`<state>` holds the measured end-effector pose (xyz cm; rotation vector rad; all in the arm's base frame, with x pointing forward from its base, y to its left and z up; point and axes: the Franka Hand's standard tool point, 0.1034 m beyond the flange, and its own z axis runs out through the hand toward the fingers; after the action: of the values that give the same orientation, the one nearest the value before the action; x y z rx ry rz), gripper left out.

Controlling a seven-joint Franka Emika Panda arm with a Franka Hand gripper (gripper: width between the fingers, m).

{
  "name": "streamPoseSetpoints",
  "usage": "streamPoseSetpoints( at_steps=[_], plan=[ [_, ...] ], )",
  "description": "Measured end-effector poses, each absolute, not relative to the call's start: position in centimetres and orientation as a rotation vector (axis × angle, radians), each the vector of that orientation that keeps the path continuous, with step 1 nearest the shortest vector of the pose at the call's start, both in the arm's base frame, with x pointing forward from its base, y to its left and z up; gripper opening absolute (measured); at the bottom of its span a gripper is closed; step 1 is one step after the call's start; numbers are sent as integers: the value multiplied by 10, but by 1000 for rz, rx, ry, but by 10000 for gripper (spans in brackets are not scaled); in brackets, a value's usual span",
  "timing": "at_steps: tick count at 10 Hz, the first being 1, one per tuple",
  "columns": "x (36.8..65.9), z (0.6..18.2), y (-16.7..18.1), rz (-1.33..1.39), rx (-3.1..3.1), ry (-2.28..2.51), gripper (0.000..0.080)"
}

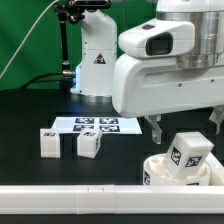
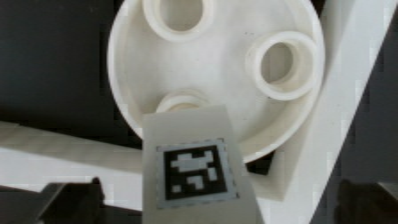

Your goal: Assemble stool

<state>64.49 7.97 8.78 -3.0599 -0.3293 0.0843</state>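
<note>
We see the arm (image 1: 165,60) filling the exterior view from twelve to three o'clock, its wrist pointing straight down over the tabletop (image 1: 30,110). The tool (image 1: 188,133) hangs at about four o'clock. Its dark fingers (image 1: 158,128) stand one to each side of the top of a leg (image 1: 188,158), spread wider than that leg. They do not press on it but merely flank it.

The leg rests tilted on the seat (image 1: 155,172), which lies at five o'clock just behind the bar (image 1: 70,203) that runs along the near edge.

In the wrist view the seat (image 2: 214,70) shows as a round white disc with open sockets (image 2: 285,60). The leg (image 2: 192,165) lies across it, tag facing the camera, its far end overlapping one socket.

Two loose legs (image 1: 50,142) (image 1: 88,145) stand near each other at eight o'clock, well apart from the seat. The marker board (image 1: 95,125) lies just behind them, near the centre.
</note>
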Motion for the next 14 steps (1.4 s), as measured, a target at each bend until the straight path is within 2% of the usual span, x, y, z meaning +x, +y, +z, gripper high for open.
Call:
streamPoseSetpoints(
  at_steps=[4, 10, 12, 13, 14],
  plan=[
    [644, 84, 79, 91, -3066, -347, 649],
    [652, 88, 76, 70, -3059, -450, 649],
    [652, 85, 75, 73, -3057, -456, 390],
    [652, 85, 74, 73, -3056, -461, 390],
    [652, 85, 74, 73, -3056, -462, 335]
  ],
)
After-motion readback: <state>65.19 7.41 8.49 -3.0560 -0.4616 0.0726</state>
